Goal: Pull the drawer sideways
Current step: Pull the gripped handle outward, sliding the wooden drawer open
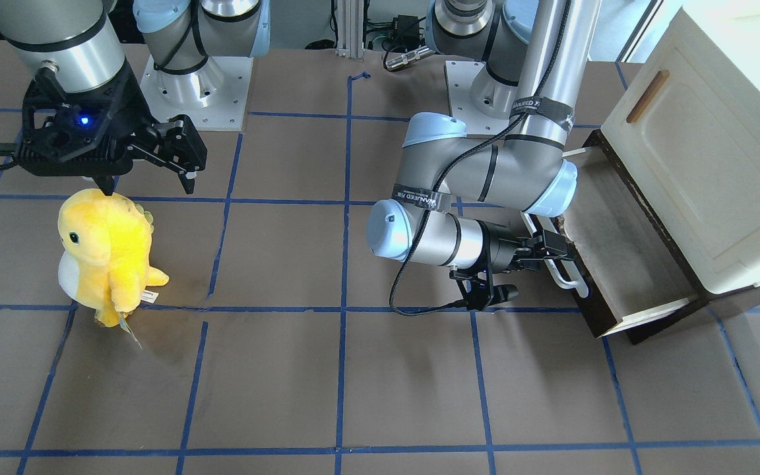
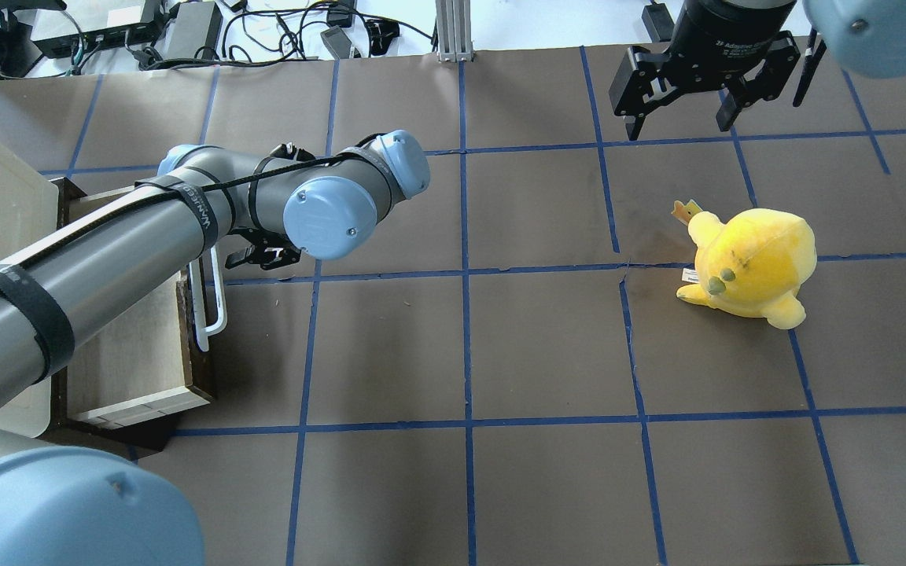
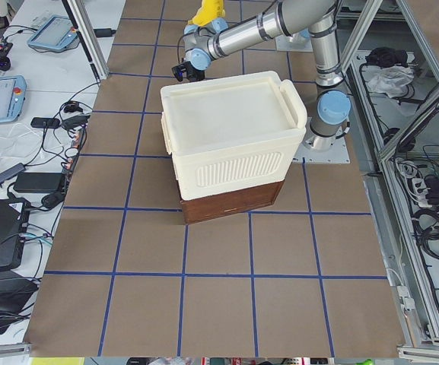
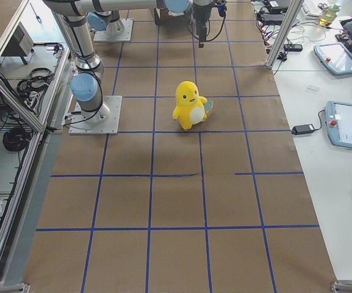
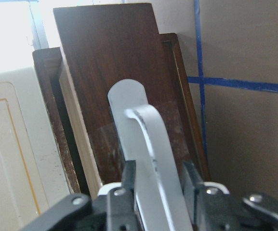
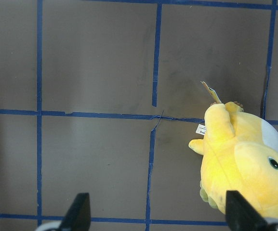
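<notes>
**A:** Drawer [image 1: 621,254], position?

**B:** Lower right of the front-facing view. It stood out from the dark base under the cream cabinet [image 1: 703,165], with the greyish bottom exposed and the pale side board showing at the frame's lower edge. In the overhead view it sat at the far left, partly hidden by the left arm.

**A:** Handle?

**B:** A white bar [image 5: 148,139] ran along the dark brown front. In the wrist view it rose up the middle of the frame.

**A:** Left gripper?

**B:** Left gripper [image 5: 159,169] was opening around the bar. One black finger [image 5: 127,185] stood open on each side of it, low in the wrist frame. In the front-facing view the forearm lay level above the table [image 1: 406,382], wrist pointing at the drawer front.

**A:** Anything in the drawer?

**B:** I couldn't tell for the part under the arm and cabinet.

**A:** Cabinet detail?

**B:** A small brown wooden pull [image 1: 647,96] on the cream panel, upper right of the front-facing view.

**A:** Right gripper?

**B:** Right gripper [image 2: 679,124] was at the upper right of the overhead view. Its fingers were spread wide and held nothing.

**A:** Other objects?

**B:** A yellow plush [image 1: 106,254] stood upright on the table at the left of the front-facing view, below the right gripper in frame. In the overhead view the two were apart. Blue tape lines gridded the brown surface.
</notes>
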